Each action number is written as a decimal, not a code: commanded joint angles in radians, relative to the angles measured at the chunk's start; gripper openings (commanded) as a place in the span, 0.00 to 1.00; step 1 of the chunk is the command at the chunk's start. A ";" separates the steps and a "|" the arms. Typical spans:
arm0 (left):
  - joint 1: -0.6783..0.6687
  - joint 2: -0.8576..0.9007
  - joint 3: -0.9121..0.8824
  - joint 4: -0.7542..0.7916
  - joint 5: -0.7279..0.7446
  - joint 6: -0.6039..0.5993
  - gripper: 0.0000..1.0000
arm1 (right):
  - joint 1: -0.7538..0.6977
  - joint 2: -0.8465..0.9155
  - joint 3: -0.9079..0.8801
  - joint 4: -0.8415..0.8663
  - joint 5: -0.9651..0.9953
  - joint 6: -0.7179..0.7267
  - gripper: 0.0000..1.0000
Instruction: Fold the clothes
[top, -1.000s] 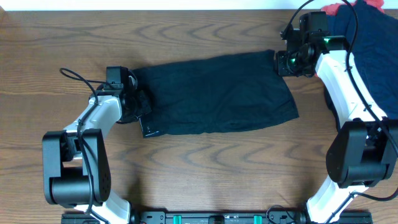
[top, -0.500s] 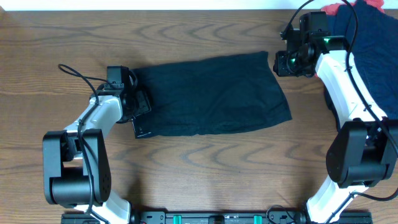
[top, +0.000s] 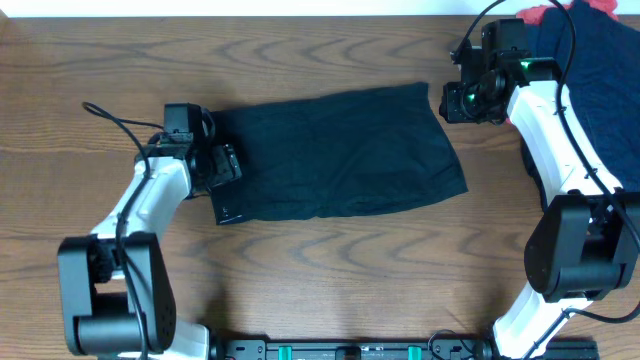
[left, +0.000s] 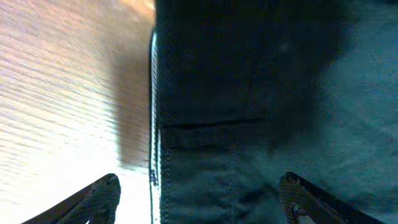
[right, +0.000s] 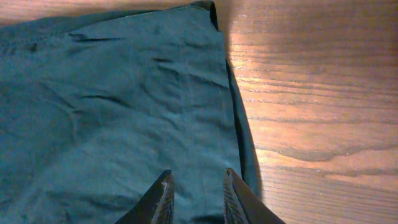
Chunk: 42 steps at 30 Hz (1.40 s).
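Note:
The clothes, a pair of black shorts (top: 340, 150), lie flat and spread across the middle of the wooden table. My left gripper (top: 225, 165) is at their left edge. In the left wrist view the left gripper (left: 198, 186) stands wide open over the shorts (left: 261, 93), straddling the waistband's whitish edge (left: 152, 124) and holding nothing. My right gripper (top: 452, 100) hovers at the shorts' far right corner. Through the right wrist camera the right gripper (right: 197, 180) shows a narrow gap between its fingers above the cloth (right: 112, 106), with nothing pinched.
A heap of other garments, dark blue and red (top: 590, 50), sits at the back right corner behind the right arm. A black cable (top: 110, 112) loops off the left arm. Bare wood (top: 330, 280) lies in front of the shorts.
The left gripper has opened wide and let go of the shorts' left edge. The shorts slid a little to the left and settled. The right arm has not moved.

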 joint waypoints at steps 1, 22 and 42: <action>0.004 -0.002 0.020 -0.005 -0.047 0.009 0.83 | -0.005 -0.004 0.006 -0.004 0.006 -0.022 0.25; 0.004 0.110 0.008 0.023 -0.089 0.000 0.78 | -0.005 -0.004 0.006 -0.009 0.006 -0.022 0.33; 0.002 0.123 -0.086 0.154 -0.079 -0.056 0.62 | -0.005 -0.004 0.006 0.007 0.006 -0.022 0.34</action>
